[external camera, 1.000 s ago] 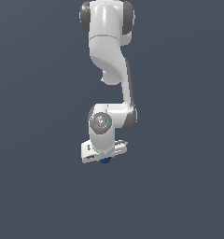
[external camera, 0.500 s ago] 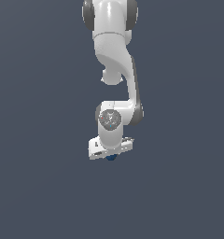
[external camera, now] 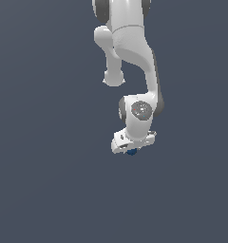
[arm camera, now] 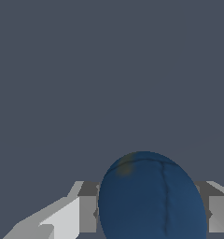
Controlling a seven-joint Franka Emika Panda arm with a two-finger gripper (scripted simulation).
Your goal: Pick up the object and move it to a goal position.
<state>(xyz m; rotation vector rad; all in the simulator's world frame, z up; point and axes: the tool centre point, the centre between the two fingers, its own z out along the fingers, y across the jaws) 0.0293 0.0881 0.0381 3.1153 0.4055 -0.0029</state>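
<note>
Shifted toward the exterior view's right since a second ago, the gripper stays clamped on the blue ball; the carry toward the goal looks underway.

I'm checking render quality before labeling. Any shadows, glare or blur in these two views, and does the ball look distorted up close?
Exterior view: flat, even light, no cast shadows, soft shading on the white arm; the ball is a tiny dark speck under the gripper. Wrist view: no glare or blur; the ball looms large, slightly egg-shaped, cropped at the frame edge.

Simulator render, plain grey backdrop
</note>
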